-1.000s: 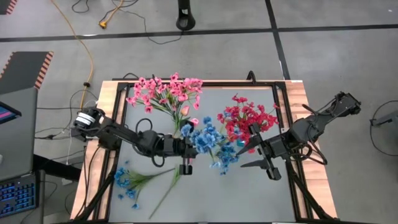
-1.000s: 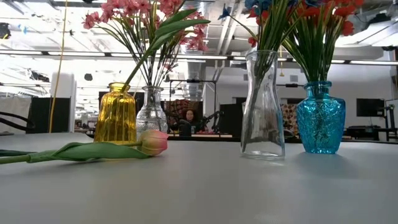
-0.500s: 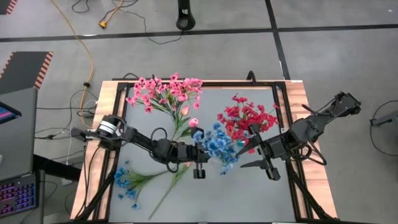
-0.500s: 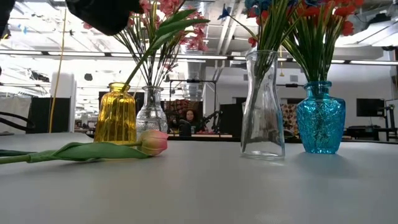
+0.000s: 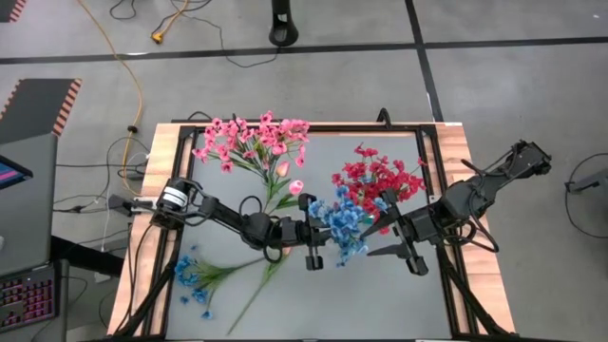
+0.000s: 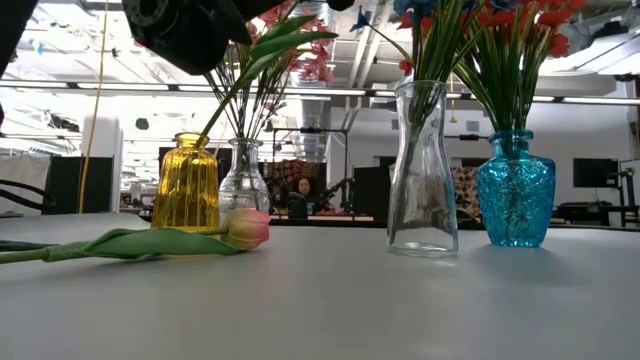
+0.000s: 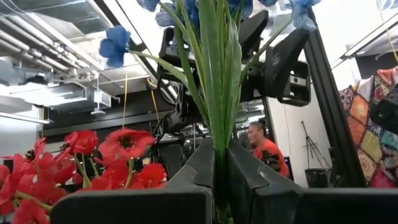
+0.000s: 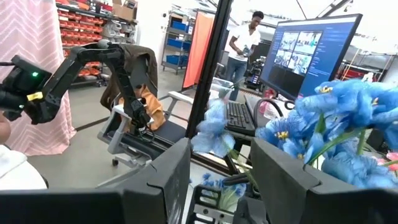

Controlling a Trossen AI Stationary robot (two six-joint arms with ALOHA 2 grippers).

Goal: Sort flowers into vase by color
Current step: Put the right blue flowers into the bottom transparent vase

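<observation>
My left gripper [image 5: 318, 230] reaches from the table's left to its middle and is shut on a blue flower sprig [image 5: 342, 220]. The sprig's blossoms [image 7: 114, 46] stand above the fingers, over the blue bunch in the tall clear vase [image 6: 424, 170]. The left arm's dark body [image 6: 190, 30] shows at the upper left of the low view. My right gripper [image 5: 388, 243] hangs open to the right of the blue bunch, with nothing between its fingers [image 8: 168, 174]. More blue sprigs [image 5: 195, 275] lie flat on the table at the near left. My left gripper pinches the sprig's bundled green stems [image 7: 219, 163] between its two fingers, below the leaves. The fingers come from the table's left, slanting upward. The sprig stands up out of the fingers, blossoms on top, lifted clear of the table.
Pink flowers [image 5: 252, 138] stand in a yellow vase [image 6: 185, 183] and a small clear vase [image 6: 243, 178] at the far left. Red flowers [image 5: 375, 179] fill a blue vase [image 6: 514, 190]. A pink tulip [image 6: 245, 228] lies on the table. People show in the room beyond.
My left gripper has gone toward the table's right edge and down with the blue sprig, closer to the clear vase's bunch. The left arm has come into the low view at the upper left.
</observation>
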